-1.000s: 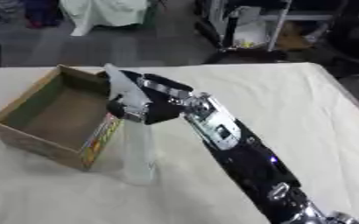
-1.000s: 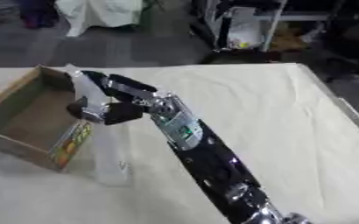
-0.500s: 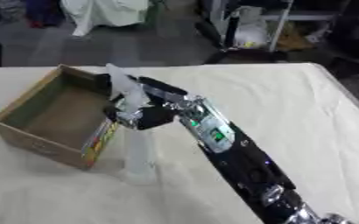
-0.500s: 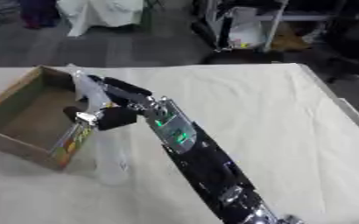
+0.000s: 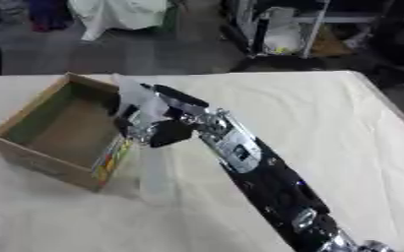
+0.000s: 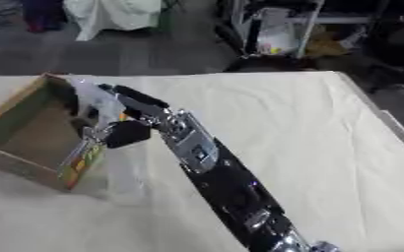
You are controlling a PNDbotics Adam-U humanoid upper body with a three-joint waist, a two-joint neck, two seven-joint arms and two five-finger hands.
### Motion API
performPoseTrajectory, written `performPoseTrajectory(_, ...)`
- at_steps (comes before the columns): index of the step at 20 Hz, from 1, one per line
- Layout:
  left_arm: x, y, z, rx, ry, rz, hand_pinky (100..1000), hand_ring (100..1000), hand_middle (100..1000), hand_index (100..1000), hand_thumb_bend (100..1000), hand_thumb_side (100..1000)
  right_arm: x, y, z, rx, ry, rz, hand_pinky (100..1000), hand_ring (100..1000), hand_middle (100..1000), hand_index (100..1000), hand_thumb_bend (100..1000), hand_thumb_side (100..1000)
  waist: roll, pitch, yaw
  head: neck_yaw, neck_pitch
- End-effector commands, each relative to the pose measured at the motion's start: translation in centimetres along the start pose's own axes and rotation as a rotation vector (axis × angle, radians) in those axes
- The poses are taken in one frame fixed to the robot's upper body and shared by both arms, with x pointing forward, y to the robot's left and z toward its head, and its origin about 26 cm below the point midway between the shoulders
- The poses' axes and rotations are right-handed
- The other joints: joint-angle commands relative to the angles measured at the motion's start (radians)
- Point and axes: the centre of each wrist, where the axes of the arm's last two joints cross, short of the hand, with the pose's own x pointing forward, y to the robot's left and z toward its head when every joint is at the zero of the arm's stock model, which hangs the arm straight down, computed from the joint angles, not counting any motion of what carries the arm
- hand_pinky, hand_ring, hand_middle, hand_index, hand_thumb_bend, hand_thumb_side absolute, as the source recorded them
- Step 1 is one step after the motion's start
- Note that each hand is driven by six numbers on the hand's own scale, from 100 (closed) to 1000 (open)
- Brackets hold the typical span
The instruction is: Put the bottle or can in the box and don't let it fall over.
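Right hand point(image 5: 158, 129) reaching in from the lower right, fingers and thumb curled round a clear plastic bottle point(image 5: 138, 101) near its top. Bottle held about upright, just outside the near right wall of the open cardboard box point(image 5: 35, 153), not yet inside. Box on the cream-covered table point(image 5: 326, 123), toward its left side.

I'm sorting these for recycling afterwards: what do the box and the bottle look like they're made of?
The box looks like cardboard: matte brown walls, thin straight edges, and a colourful printed panel on one outer side. The bottle, held by the right hand, looks like clear plastic or possibly glass: pale and see-through, with the cloth showing through it. Which of the two, I cannot tell.
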Motion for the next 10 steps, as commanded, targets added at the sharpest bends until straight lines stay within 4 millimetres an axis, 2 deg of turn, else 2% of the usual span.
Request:
performPoseTrajectory(1, 0.59, -0.01, -0.37, -0.007, -0.025, -0.002, 550, 1000, 926, 832, 451, 661, 0.93, -0.87, -0.53, -0.037, -0.030, 0.017, 703, 794, 508, 638, 100, 382, 0.007, -0.014, 0.001, -0.003, -0.009)
performPoseTrajectory(4, 0.60, -0.02, -0.38, -0.007, -0.025, -0.001, 550, 1000, 926, 832, 451, 662, 0.91, -0.90, -0.52, -0.063, -0.026, 0.010, 649, 714, 408, 539, 100, 429, 0.007, -0.014, 0.001, -0.004, -0.010)
performPoseTrajectory(7, 0.63, -0.04, -0.41, -0.007, -0.027, 0.000, 550, 1000, 926, 832, 450, 661, 0.75, -0.98, -0.42, -0.105, -0.003, 0.003, 552, 577, 285, 437, 100, 461, 0.007, -0.014, 0.002, -0.005, -0.011)
performPoseTrajectory(10, 0.63, -0.02, -0.41, -0.006, -0.027, 0.000, 550, 1000, 925, 832, 450, 661, 0.65, -1.11, -0.32, -0.140, 0.026, 0.014, 507, 526, 243, 397, 100, 410, 0.008, -0.014, 0.003, -0.005, -0.011)
